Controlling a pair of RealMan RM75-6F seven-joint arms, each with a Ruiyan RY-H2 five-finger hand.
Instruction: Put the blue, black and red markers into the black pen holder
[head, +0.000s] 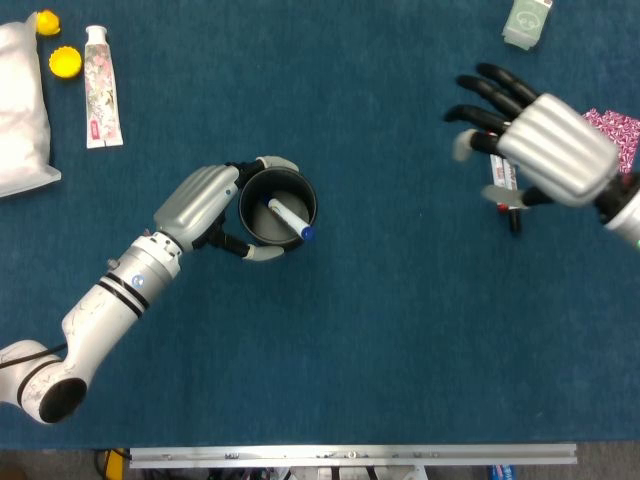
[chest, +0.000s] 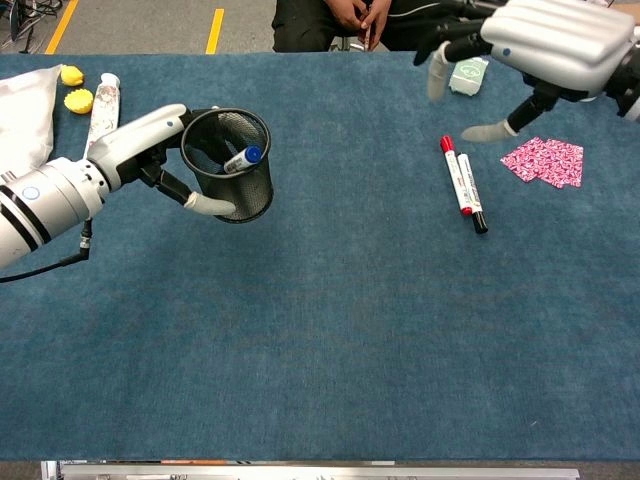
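table: blue cloth (chest: 330, 340) | red marker (chest: 452, 172) | black marker (chest: 471, 205) | tube (head: 102, 85)

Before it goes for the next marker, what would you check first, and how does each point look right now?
1. Blue marker inside the black pen holder: ok.
2. Left hand holds the holder, upright: ok.
3. Right hand holds nothing, fingers apart: ok.
4. Red marker and black marker lie side by side on the table, uncovered in the chest view: ok.
5. Space to pick one marker without nudging the other: not ok, they lie nearly touching.
6. Right hand directly above the markers: cannot tell.
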